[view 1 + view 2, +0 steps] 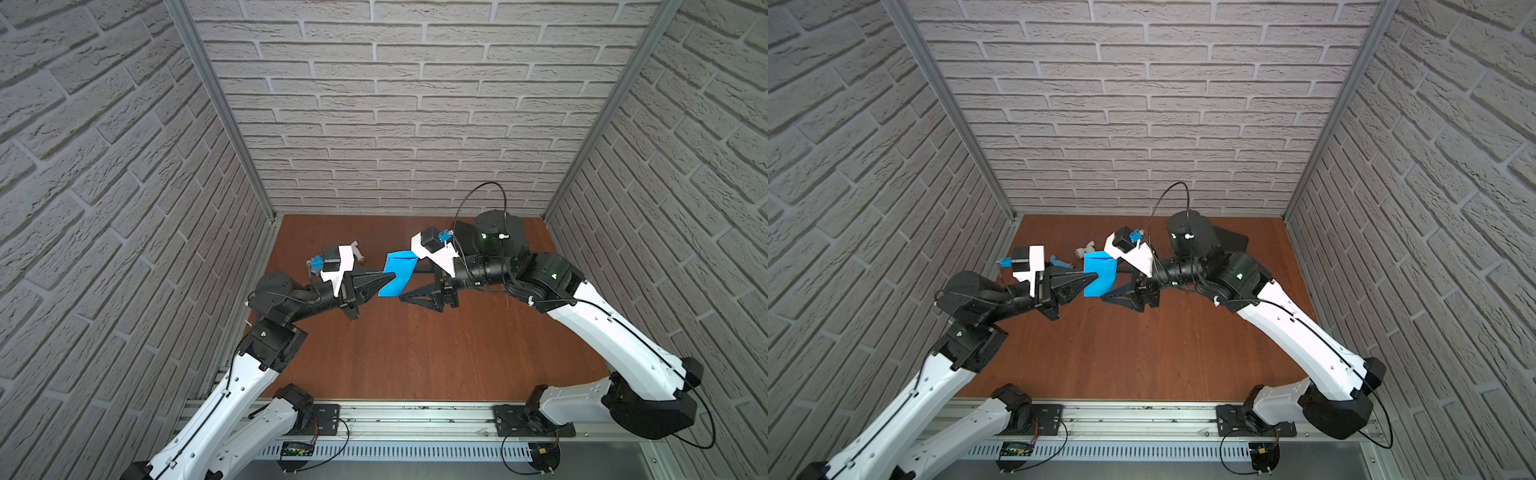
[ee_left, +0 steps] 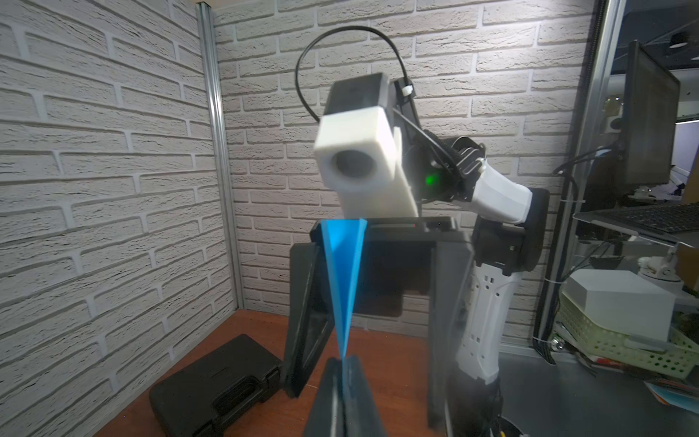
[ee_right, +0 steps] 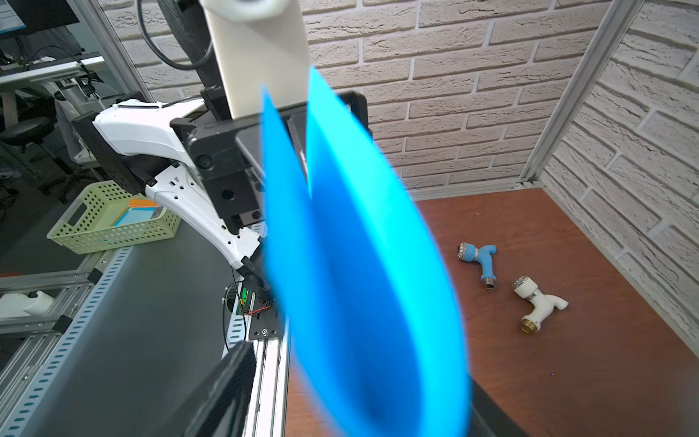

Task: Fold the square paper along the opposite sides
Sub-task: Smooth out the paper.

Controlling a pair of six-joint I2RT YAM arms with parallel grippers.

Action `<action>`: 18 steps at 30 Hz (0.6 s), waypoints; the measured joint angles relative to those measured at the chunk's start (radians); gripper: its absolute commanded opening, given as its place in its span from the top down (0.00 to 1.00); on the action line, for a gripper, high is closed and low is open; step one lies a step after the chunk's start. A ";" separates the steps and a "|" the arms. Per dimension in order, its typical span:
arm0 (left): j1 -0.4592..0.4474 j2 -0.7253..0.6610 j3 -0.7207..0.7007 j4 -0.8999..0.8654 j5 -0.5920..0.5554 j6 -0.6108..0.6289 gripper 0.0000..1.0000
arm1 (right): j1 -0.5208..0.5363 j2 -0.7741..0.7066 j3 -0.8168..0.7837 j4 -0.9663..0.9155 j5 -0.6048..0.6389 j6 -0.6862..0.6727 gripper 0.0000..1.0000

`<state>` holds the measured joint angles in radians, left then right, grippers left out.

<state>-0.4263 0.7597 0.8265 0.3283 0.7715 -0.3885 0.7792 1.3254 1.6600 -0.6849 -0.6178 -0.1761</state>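
Observation:
The square paper (image 1: 398, 275) (image 1: 1099, 270) is bright blue and hangs in the air above the brown table (image 1: 407, 353), bent over into two layers. My left gripper (image 1: 384, 275) (image 1: 1094, 276) (image 2: 343, 359) is shut on one edge of it, and both layers spread away from the pinch as a narrow V (image 2: 344, 272). My right gripper (image 1: 409, 282) (image 1: 1112, 284) (image 3: 355, 382) stands open at the paper's other side. Its two fingers (image 2: 302, 302) stand wide apart on either side of the blurred sheet (image 3: 359, 283), not pressing it.
A black case (image 2: 215, 386) (image 1: 1229, 239) lies at the back of the table near the right arm. A blue tap (image 3: 480, 261) (image 1: 1059, 262) and a white tap (image 3: 537, 302) (image 1: 357, 251) lie behind the left gripper. Brick walls close three sides.

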 measured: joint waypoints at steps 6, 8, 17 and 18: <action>-0.001 -0.002 -0.124 0.199 -0.079 -0.113 1.00 | -0.013 -0.035 0.040 0.005 -0.045 -0.040 0.29; -0.005 0.014 -0.135 0.257 -0.088 -0.150 1.00 | -0.016 -0.019 0.076 0.004 -0.065 -0.051 0.29; -0.041 0.043 -0.136 0.407 -0.097 -0.238 1.00 | -0.039 0.034 0.132 -0.018 -0.095 -0.111 0.31; -0.047 0.043 -0.135 0.409 -0.097 -0.241 1.00 | -0.044 0.033 0.132 -0.018 -0.095 -0.116 0.32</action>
<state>-0.4728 0.8028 0.6910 0.7372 0.6746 -0.6300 0.7349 1.3586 1.7920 -0.7029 -0.7124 -0.2924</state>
